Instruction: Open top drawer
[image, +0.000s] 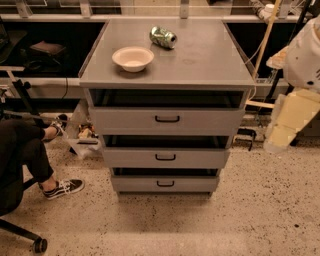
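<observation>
The top drawer (200, 121) is the widest of three grey drawers in a grey metal cabinet, with a small black bar handle (167, 119) at its centre. A dark gap shows between its front and the cabinet top. The middle drawer (200, 158) and the bottom drawer (190, 184) sit below it, each with a dark gap above. My gripper (289, 120), a cream-coloured piece under the white arm shell (305, 55), hangs at the right edge, to the right of the cabinet and apart from it.
A cream bowl (133, 58) and a crushed green can (163, 37) lie on the cabinet top (200, 65). A seated person's leg and sneaker (62, 187) are at the left, by an office chair wheel (39, 245). The floor is speckled.
</observation>
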